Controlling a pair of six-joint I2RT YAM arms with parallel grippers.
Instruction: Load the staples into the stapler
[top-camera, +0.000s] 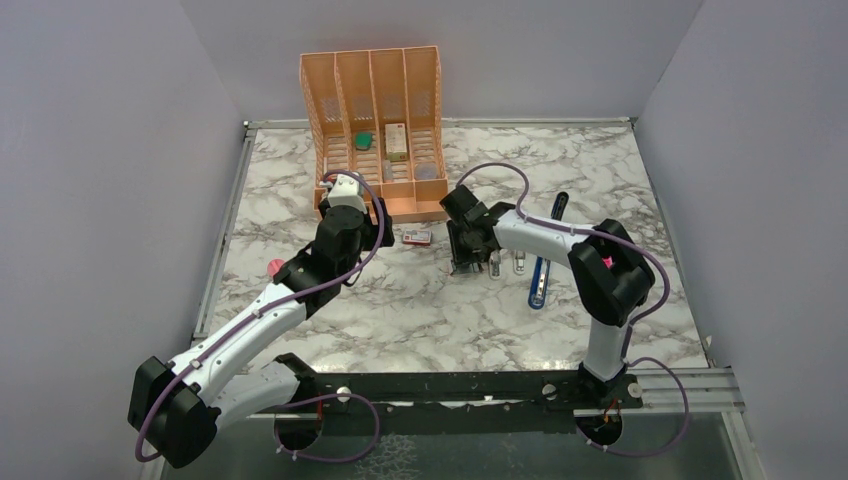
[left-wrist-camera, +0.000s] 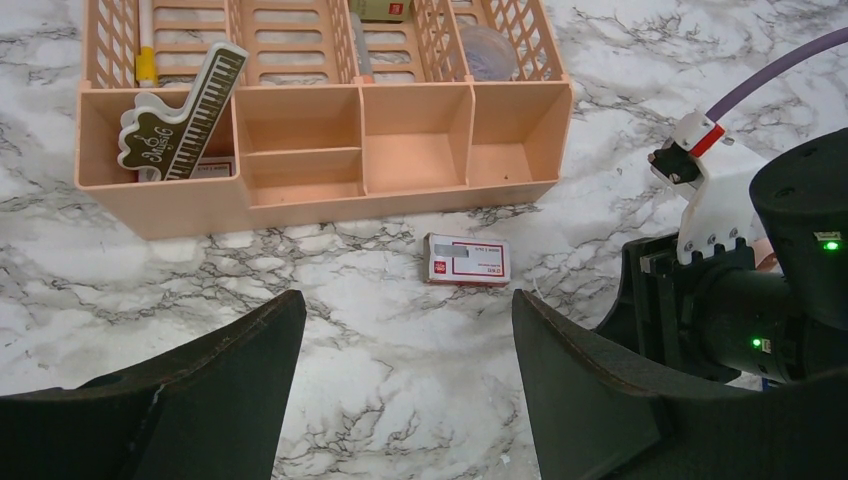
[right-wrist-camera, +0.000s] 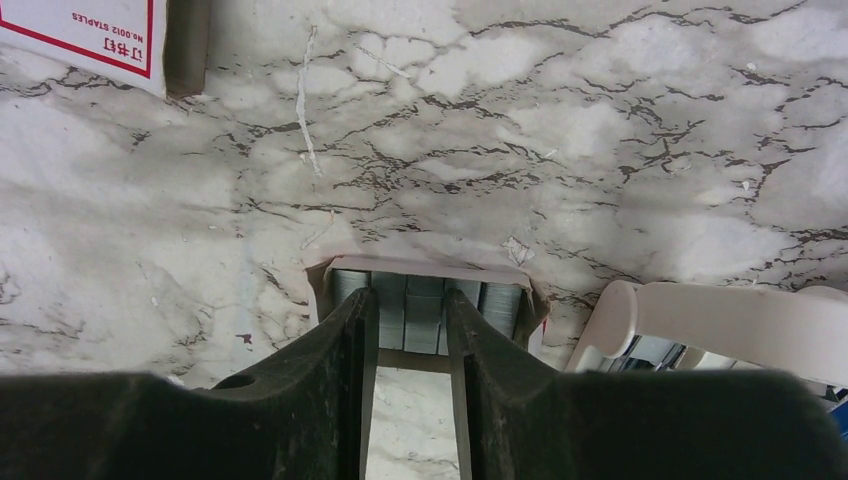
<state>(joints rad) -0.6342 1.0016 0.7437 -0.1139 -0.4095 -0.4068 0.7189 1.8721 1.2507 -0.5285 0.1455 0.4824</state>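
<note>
The grey tray of staples (right-wrist-camera: 500, 300) lies on the marble, mid-table, under my right gripper (top-camera: 470, 262). In the right wrist view the right gripper (right-wrist-camera: 410, 295) points down into the tray, its narrow jaws closing on the middle staple strips (right-wrist-camera: 425, 310). The red-and-white sleeve (top-camera: 417, 237) lies to the left of the tray, also seen as the sleeve (left-wrist-camera: 467, 260) and the sleeve (right-wrist-camera: 85, 35). The blue stapler (top-camera: 543, 262) lies to the right, swung open, with a white and silver part (right-wrist-camera: 720, 320) beside the tray. My left gripper (left-wrist-camera: 405, 310) hovers open short of the sleeve, holding nothing.
An orange desk organiser (top-camera: 375, 130) stands at the back, just beyond the left gripper (top-camera: 347, 205), holding a green item (top-camera: 363, 140) and a small box (top-camera: 397, 142). A keyboard-patterned clip (left-wrist-camera: 180, 130) sits in its front-left compartment. A pink marker (top-camera: 275, 267) peeks out beside the left arm.
</note>
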